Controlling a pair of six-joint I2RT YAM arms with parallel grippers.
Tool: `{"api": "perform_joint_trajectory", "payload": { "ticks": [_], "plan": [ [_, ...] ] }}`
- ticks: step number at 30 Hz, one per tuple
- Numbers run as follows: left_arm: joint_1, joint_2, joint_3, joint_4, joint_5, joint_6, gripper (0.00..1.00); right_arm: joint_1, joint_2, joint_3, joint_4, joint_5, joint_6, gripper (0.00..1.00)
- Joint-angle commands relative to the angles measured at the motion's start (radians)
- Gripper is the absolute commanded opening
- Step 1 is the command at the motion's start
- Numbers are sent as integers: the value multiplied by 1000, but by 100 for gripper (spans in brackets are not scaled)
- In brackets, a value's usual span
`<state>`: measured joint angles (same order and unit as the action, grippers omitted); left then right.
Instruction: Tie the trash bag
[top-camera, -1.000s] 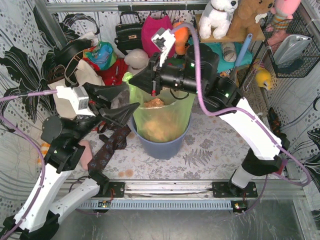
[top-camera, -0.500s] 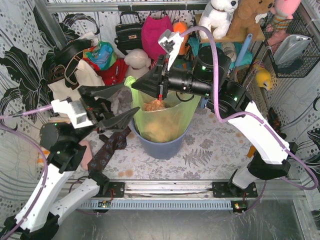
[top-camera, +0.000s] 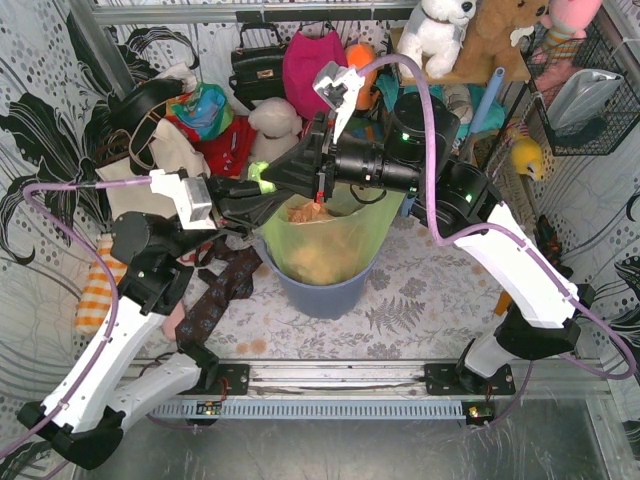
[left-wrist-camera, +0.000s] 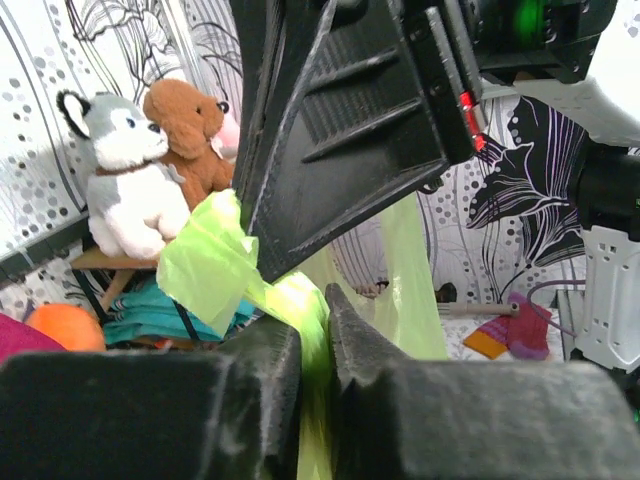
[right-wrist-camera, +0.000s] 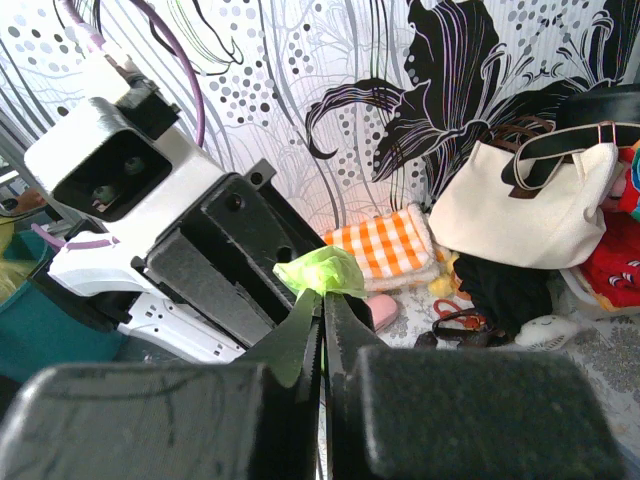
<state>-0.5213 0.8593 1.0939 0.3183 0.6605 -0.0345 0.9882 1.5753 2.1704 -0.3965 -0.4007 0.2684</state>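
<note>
I see L gripper (left-wrist-camera: 313, 318) clamped on trash bag (top-camera: 335, 235) rim flap | R gripper (right-wrist-camera: 322, 305) pinching same flap, tips just beside L's | bag body sits in blue-grey bin (top-camera: 325, 292), below both

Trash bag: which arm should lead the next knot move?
Right, probably: left gripper and right gripper both pinch the trash bag rim, but the right arm lies across its mouth.

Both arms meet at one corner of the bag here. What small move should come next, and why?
Probably open the right pincer and shift it toward the opposite rim. Both pincers are shut on one tuft of the trash bag at its far-left corner, the left pincer right beside, while the mouth gapes open; a knot needs two ends.
</note>
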Motion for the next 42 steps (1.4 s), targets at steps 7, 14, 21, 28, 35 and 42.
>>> {"api": "perform_joint_trajectory", "payload": {
  "ticks": [7, 14, 21, 28, 35, 42],
  "plan": [
    [2, -55, -71, 107, 62, -52, 5, 6, -45, -29, 63, 84, 1, 0],
    [1, -48, -145, 115, 62, -64, 6, 7, -51, -44, 94, 141, 15, 0],
    [1, -50, -202, 116, 37, -65, 6, 7, -56, -55, 135, 178, 30, 0],
    [1, -67, -269, 148, 3, -90, 6, 7, -68, -78, 167, 212, 37, 0],
    [1, -76, -291, 163, -21, -100, 3, 7, -59, -54, 117, 211, 28, 0],
    [1, -89, -258, 150, -19, -93, 3, 7, -48, -25, -52, 185, 10, 52]
  ]
}}
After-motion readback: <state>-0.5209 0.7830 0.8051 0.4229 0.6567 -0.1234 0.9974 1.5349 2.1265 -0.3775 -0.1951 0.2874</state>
